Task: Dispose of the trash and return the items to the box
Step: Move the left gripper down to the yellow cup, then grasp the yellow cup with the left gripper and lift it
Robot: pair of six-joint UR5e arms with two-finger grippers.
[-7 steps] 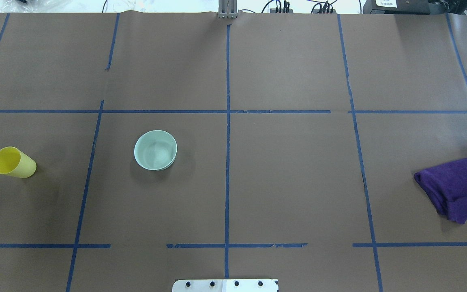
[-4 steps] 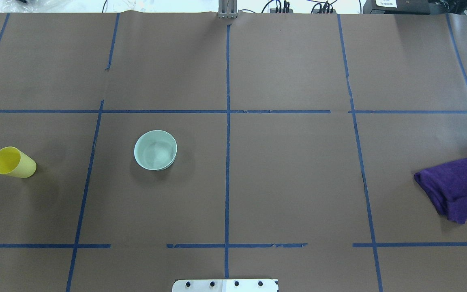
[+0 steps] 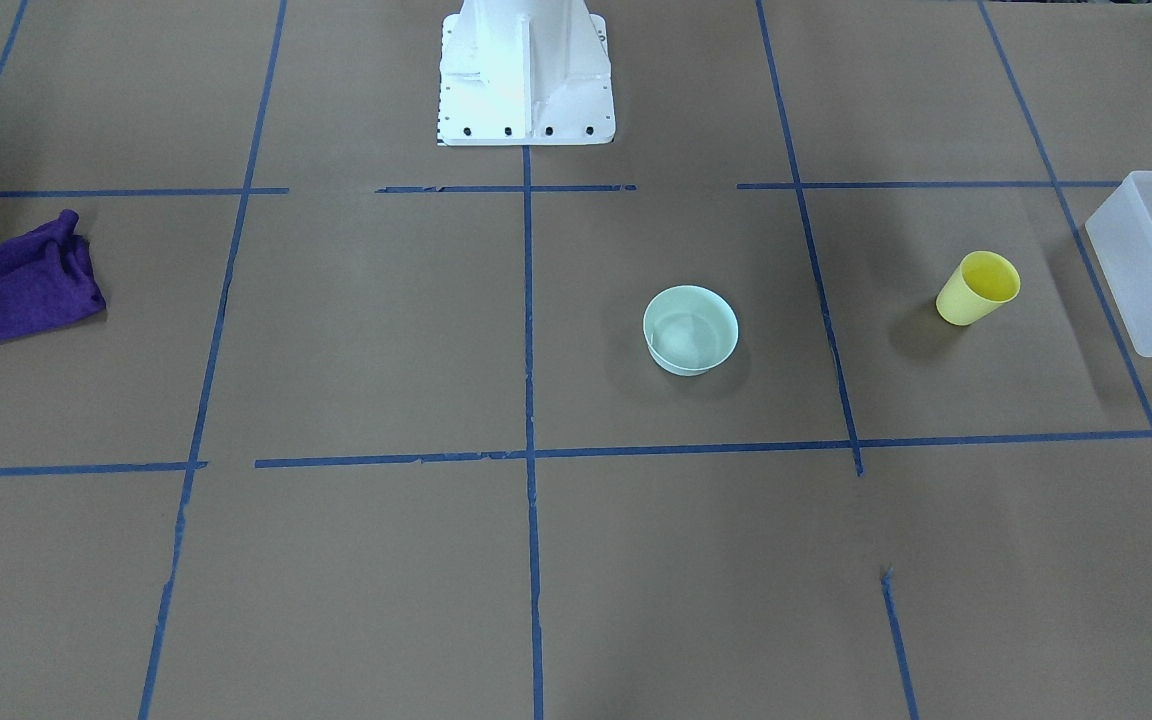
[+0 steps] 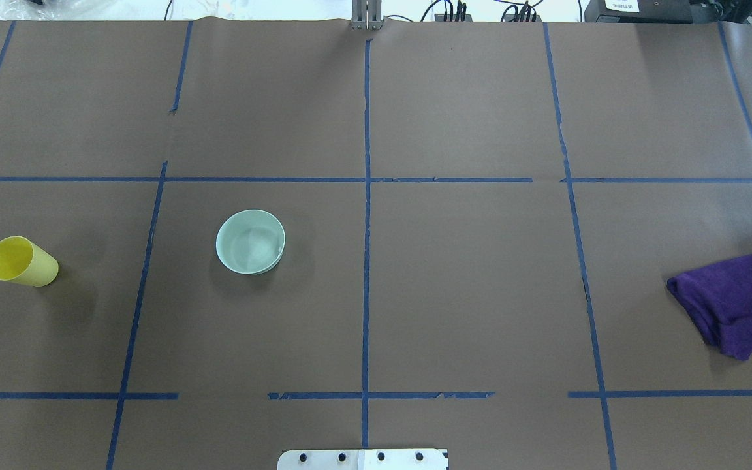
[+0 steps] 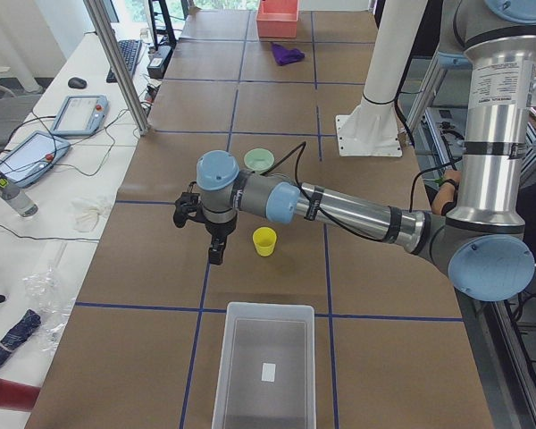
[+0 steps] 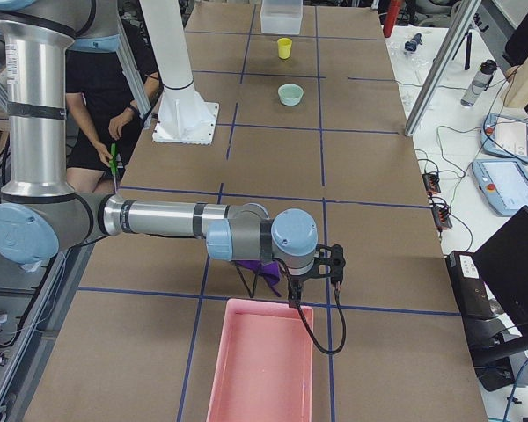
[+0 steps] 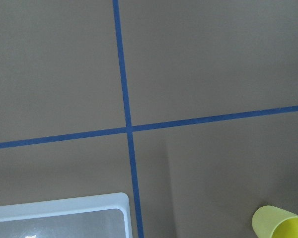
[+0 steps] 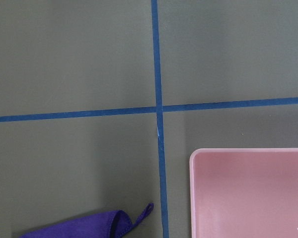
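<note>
The yellow cup (image 4: 21, 261) stands upright at the table's left end; it also shows in the front view (image 3: 978, 288) and at the lower right of the left wrist view (image 7: 280, 225). The frosted white box (image 3: 1126, 290) sits beyond the cup at that end, its corner (image 7: 59, 208) in the left wrist view. My left gripper (image 5: 215, 252) hovers above the table beside the cup (image 5: 264, 241), short of the box (image 5: 266, 308). My right gripper (image 6: 293, 294) hovers beside a purple cloth (image 6: 264, 268). Both grippers are open.
A pale green bowl (image 4: 250, 241) stands upright right of the cup. The crumpled purple cloth (image 4: 725, 303) lies at the table's right end, next to a pink bin (image 6: 260, 369) whose corner (image 8: 248, 193) shows in the right wrist view. The white robot base (image 3: 526, 70) stands mid-table.
</note>
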